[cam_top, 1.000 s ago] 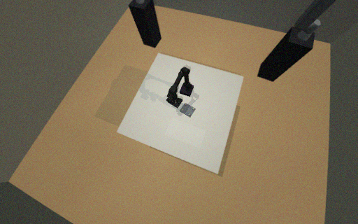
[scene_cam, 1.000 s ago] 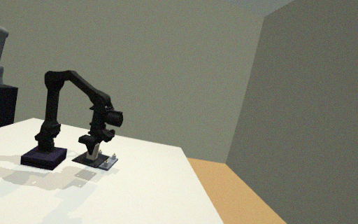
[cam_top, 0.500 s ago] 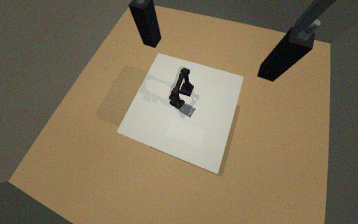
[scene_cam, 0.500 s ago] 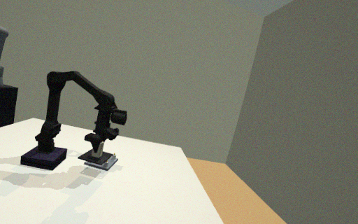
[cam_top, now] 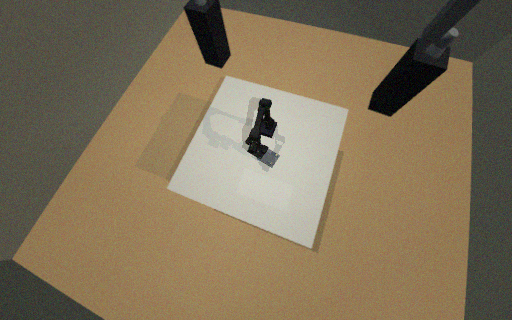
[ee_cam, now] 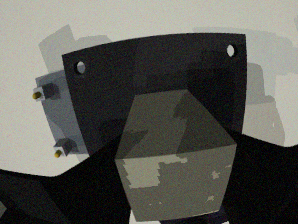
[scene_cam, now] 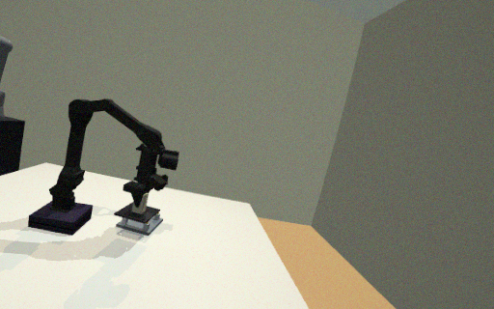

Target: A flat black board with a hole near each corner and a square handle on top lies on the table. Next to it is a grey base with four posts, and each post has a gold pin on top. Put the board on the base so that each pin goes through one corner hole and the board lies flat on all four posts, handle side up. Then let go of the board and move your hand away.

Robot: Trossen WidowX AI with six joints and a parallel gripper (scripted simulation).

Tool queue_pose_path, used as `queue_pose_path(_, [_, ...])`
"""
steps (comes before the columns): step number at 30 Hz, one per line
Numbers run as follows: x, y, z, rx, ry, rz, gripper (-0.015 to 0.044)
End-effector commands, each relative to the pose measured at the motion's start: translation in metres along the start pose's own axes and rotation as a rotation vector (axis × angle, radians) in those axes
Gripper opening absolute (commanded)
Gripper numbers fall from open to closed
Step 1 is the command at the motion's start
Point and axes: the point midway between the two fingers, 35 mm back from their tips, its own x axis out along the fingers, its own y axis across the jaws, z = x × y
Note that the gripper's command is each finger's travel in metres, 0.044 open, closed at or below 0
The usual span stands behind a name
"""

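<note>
The gripper (cam_top: 257, 149) (scene_cam: 140, 206) (ee_cam: 166, 131) is clenched on the handle (scene_cam: 140, 204) (ee_cam: 175, 125) of the black board (scene_cam: 150, 212) (ee_cam: 160, 65), held over the grey base (cam_top: 270, 158) (scene_cam: 136, 229) (ee_cam: 59, 112), well inside the worktop's (cam_top: 280, 215) (scene_cam: 207, 251) edges and corners. Two gold pins (ee_cam: 36, 95) show beyond the board's side.

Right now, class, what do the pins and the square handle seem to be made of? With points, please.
Pins (ee_cam: 36, 95): probably brass or gold-coloured metal, given their yellow tint. Square handle (scene_cam: 140, 204) (ee_cam: 175, 125): matt, perhaps painted wood or plastic; its flat grey-beige faces show no mirror-like shine.
</note>
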Motion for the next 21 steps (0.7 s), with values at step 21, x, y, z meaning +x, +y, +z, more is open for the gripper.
queue_pose_path(21, [-0.001, 0.063, -0.009, -0.005, 0.002, 0.008, 0.0])
